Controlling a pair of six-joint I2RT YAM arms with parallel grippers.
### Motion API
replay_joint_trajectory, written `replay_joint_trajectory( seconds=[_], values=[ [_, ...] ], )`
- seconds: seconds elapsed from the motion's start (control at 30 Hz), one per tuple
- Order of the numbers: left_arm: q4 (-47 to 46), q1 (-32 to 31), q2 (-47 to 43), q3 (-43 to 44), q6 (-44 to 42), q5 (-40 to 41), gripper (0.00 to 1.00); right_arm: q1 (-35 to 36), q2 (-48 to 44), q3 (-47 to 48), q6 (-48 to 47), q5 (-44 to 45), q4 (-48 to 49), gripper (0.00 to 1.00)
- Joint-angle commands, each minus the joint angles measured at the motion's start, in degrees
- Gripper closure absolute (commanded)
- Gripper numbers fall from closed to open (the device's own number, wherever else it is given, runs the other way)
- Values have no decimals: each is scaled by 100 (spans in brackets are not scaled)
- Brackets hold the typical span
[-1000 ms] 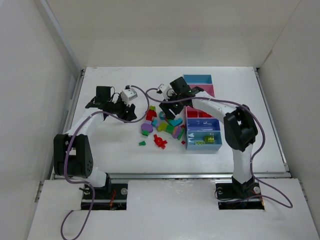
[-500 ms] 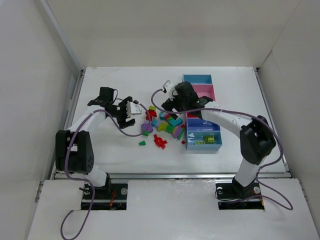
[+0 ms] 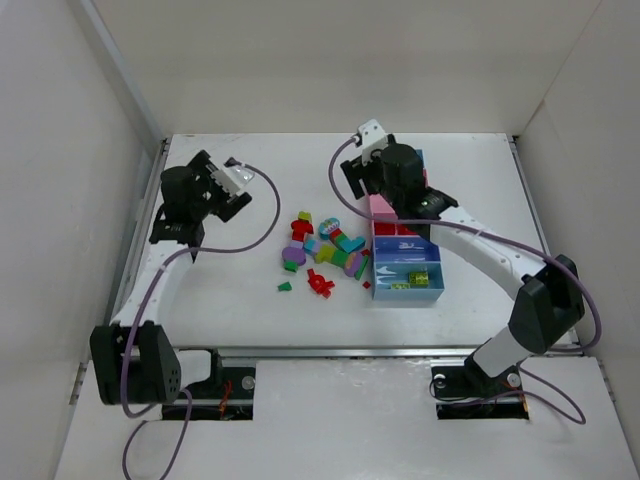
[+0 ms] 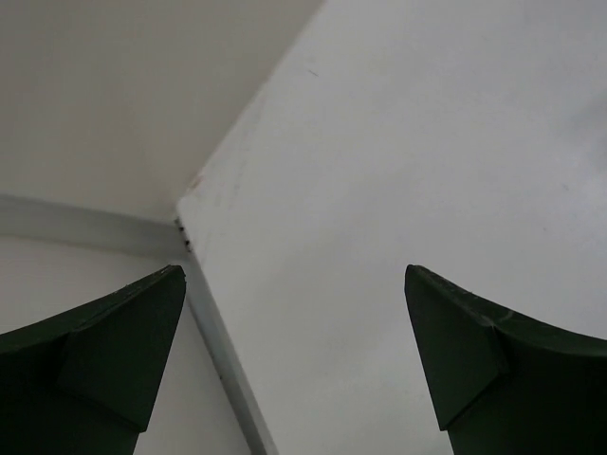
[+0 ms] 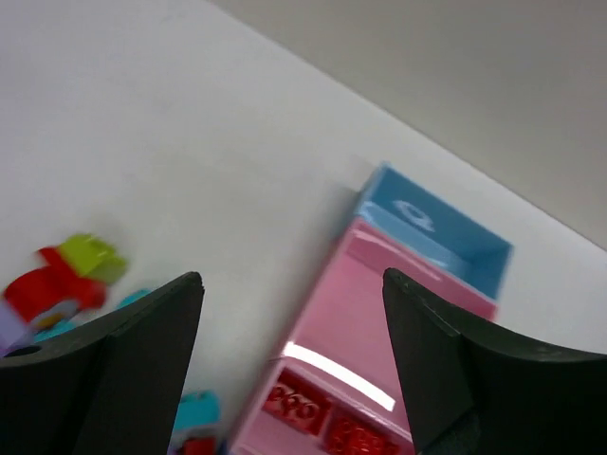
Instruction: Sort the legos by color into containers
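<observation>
Legos lay loose on tabletop, just left of containers. Your right tool, jaws apart and empty, hung over strip's far end, with pile toward its near-left. Your left tool, also apart and empty, faced wall corner, well apart from pile. Right arm nearer, I judge.

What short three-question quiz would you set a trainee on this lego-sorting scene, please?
1. True or false: the left gripper holds a red brick.
2. Which colour are the bricks in the nearest light blue bin? A) red B) yellow-green C) purple
3. Fill in: in the top view, the loose legos lie on the table to the ___ of the containers.
Key: 1 false; 2 B; 3 left.
</observation>
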State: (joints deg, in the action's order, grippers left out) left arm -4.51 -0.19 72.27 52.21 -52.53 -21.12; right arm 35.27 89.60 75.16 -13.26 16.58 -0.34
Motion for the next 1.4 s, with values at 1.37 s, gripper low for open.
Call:
replay_joint_trajectory(
  seconds=[1.37],
  values=[
    [-1790, -342, -1655, -2505, 3267, 1234, 0, 1360, 2316, 482, 43, -3662, -2575, 43]
  ],
)
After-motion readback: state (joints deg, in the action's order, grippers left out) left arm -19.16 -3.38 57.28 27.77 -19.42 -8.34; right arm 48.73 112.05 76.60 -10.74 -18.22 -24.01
